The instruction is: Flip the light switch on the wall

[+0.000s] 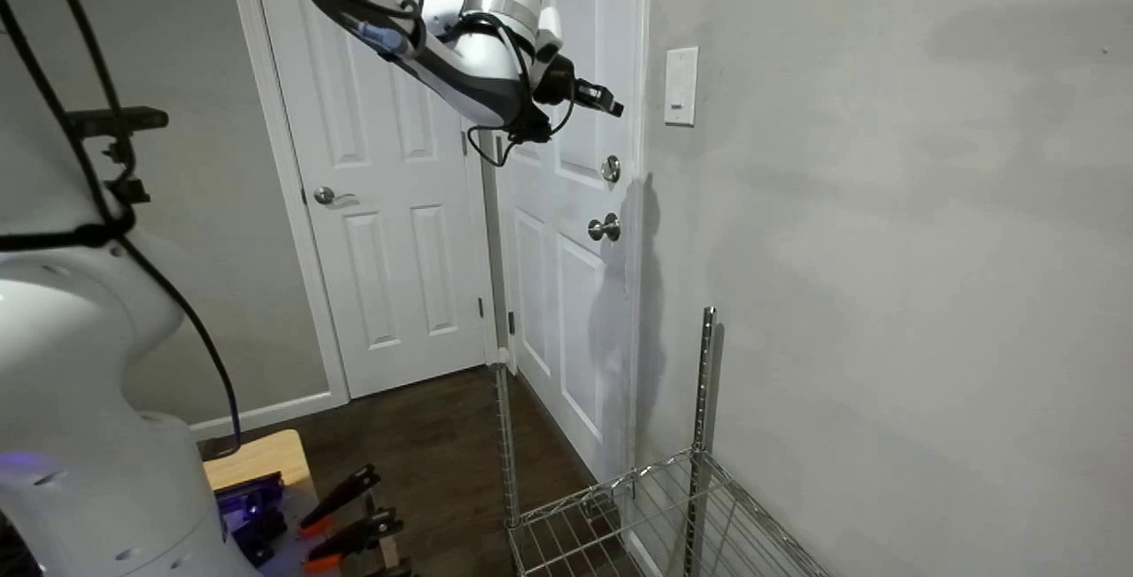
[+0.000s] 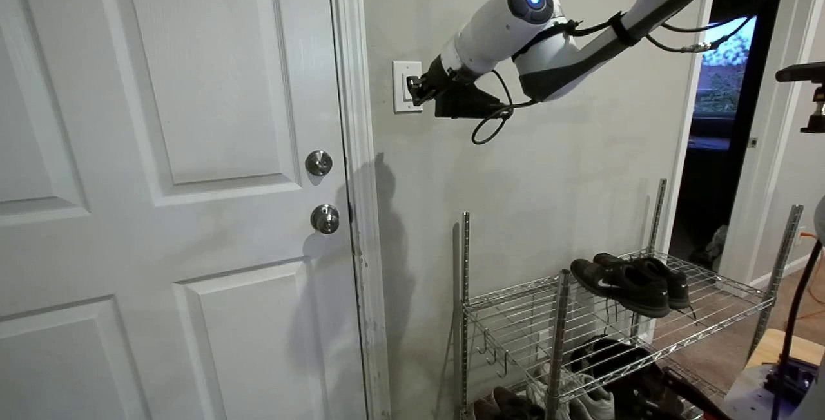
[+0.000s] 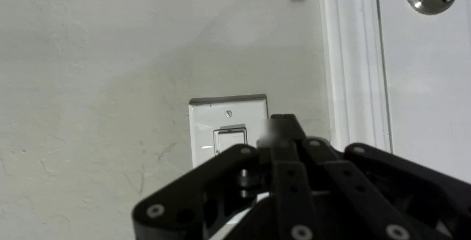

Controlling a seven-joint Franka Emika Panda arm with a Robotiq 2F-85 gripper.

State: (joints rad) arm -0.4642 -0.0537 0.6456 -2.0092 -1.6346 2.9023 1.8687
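Observation:
The light switch is a white upright plate with a paddle, on the light grey wall (image 1: 885,205). It shows in both exterior views (image 1: 681,86) (image 2: 399,88) and in the wrist view (image 3: 204,126), where my fingers hide its lower part. My gripper (image 3: 281,122) is shut with its fingertips together and nothing between them. In the wrist view the tips overlap the plate's right edge, beside the paddle. In an exterior view the gripper (image 1: 617,105) stands apart from the plate, over the door. In an exterior view its tips (image 2: 414,89) overlap the plate's right side. I see no contact.
A white panelled door (image 2: 213,117) with a deadbolt (image 2: 319,163) and a round knob (image 2: 325,219) is beside the switch, with white door trim (image 3: 353,67) between. A metal wire rack (image 2: 515,297) with black shoes (image 2: 622,285) stands against the wall below.

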